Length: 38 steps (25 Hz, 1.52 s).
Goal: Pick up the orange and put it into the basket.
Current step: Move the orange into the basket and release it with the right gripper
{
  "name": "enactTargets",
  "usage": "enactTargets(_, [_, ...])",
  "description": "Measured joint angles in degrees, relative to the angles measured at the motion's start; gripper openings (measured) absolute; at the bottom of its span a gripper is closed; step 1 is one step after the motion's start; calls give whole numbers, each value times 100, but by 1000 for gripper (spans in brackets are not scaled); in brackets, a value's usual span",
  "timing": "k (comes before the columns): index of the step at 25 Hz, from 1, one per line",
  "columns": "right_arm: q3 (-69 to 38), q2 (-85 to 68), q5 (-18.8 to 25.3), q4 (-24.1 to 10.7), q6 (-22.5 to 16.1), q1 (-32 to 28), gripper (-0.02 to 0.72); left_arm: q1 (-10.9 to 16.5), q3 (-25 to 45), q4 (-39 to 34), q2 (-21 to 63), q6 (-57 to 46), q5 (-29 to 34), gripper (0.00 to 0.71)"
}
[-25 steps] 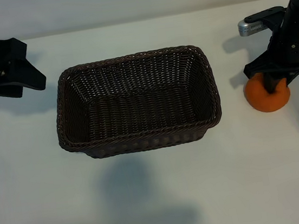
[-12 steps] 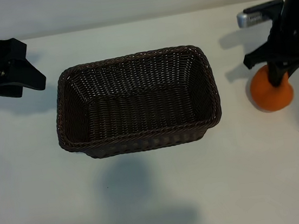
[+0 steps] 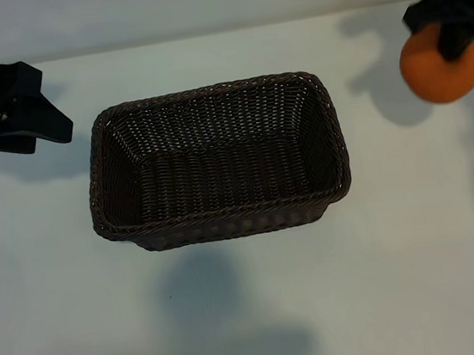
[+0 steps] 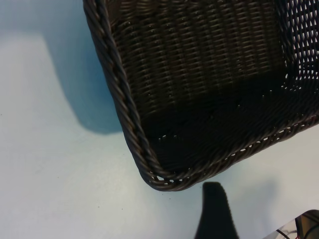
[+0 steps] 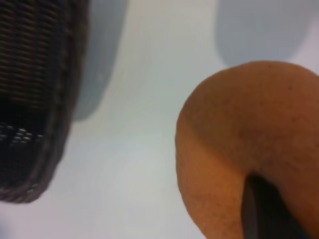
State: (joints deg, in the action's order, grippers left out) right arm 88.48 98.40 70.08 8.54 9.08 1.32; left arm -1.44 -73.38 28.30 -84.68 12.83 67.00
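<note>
The orange (image 3: 434, 72) hangs in the air at the far right, off the white table, with my right gripper (image 3: 455, 36) shut on it from above. In the right wrist view the orange (image 5: 244, 139) fills the near side and one dark finger (image 5: 264, 211) presses into it. The dark brown wicker basket (image 3: 209, 89) stands empty in the middle of the table, to the left of the orange. A corner of the basket (image 5: 47, 114) also shows in the right wrist view. My left gripper (image 3: 50, 101) rests open at the far left, apart from the basket.
The left wrist view shows the braided rim at a basket corner (image 4: 127, 107) and one of that gripper's fingers (image 4: 217, 214) just outside it. White tabletop (image 3: 254, 314) lies in front of the basket, crossed by soft shadows.
My right gripper has closed tighter on the orange and lifted it off the table, up and toward the far right. The left arm and the basket have not moved.
</note>
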Motion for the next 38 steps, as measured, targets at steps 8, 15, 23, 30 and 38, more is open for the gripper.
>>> enactTargets(8, [0, -606, 29, 178, 0, 0, 84, 0, 0, 0, 0, 11, -11, 524])
enactTargets(15, [0, -606, 29, 396, 0, 26, 84, 0, 0, 0, 0, 11, -11, 524])
enactTargets(23, [0, -592, -70, 466, -19, 1049, 84, 0, 0, 0, 0, 34, -13, 525])
enactTargets(30, [0, -399, -771, 492, -88, 2344, 84, 0, 0, 0, 0, 34, -8, 525])
enactTargets(38, [0, -313, -1220, 539, -88, 3086, 84, 0, 0, 0, 0, 34, 4, 525])
